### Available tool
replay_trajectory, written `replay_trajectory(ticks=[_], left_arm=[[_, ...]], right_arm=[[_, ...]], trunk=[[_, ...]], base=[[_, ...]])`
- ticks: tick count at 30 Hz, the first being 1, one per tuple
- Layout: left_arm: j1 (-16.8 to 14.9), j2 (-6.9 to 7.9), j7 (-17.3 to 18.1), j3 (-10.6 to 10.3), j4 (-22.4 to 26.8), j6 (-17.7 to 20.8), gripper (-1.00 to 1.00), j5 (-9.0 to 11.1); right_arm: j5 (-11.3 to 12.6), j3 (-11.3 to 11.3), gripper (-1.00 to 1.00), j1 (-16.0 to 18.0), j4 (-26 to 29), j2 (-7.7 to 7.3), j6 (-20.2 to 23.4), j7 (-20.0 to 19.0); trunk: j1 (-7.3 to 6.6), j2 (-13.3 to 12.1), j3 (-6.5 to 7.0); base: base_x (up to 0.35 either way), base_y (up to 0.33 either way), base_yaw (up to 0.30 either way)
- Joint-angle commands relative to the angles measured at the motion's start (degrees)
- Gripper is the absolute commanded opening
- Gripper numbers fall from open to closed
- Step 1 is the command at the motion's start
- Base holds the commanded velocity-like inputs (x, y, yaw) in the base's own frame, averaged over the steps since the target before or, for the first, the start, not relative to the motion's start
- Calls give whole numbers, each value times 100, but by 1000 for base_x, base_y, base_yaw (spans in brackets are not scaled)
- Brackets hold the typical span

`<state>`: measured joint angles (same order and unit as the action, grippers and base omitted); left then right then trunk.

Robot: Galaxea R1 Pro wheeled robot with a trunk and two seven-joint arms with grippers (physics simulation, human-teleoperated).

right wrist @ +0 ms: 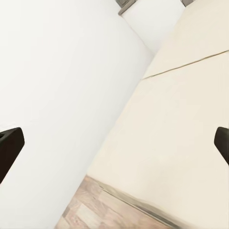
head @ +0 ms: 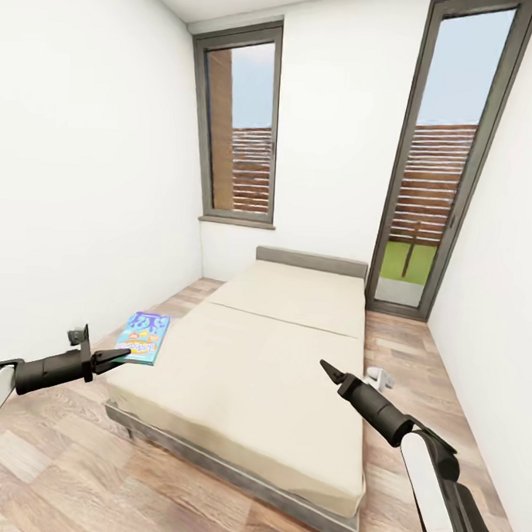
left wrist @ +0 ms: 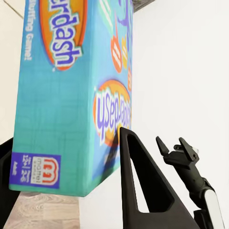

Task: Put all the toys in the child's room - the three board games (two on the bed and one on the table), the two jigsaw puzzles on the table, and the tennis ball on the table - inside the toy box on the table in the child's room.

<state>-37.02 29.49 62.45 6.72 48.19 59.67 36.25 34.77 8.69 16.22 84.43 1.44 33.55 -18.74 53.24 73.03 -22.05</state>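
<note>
While my head looks down the narrow room, the bed (head: 278, 352) runs away from me toward the far wall, between two tall windows (head: 240, 122). One board game (head: 143, 337) is held in the air by the bed's left edge, its teal lid up.

My left claw (head: 115, 357) reaches in from the left, its tips gripping the near end of the game. In the left wrist view the game (left wrist: 71, 95) looms close, the word "dash" legible on its lid, and one dark finger (left wrist: 143, 186) rises just beside the box's near corner. The fingers have closed on the box.

My right claw (head: 329, 372) hovers over the bed's right part, near the edge, pointing up the mattress. In the right wrist view its two fingertips (right wrist: 9, 148) sit at opposite borders with the bed (right wrist: 181, 124) and white wall between them: spread wide, holding nothing.

A small white object (head: 379, 377) sits on the wooden floor (head: 48, 473) just right of the bed; I cannot make out what it is.
</note>
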Motion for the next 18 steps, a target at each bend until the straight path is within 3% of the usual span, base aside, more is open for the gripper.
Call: replay_trajectory(ticks=[1, 18], left_arm=[[-7, -2, 22, 4, -2, 33, -100, 13], [-7, -13, 22, -3, -2, 33, -100, 13]], right_arm=[[21, 18, 100, 4, 1, 6, 46, -17], [21, 18, 100, 4, -29, 6, 38, -16]], trunk=[[-23, -37, 14], [-396, -719, 326]], base=[[0, 0, 279], [0, 0, 282]])
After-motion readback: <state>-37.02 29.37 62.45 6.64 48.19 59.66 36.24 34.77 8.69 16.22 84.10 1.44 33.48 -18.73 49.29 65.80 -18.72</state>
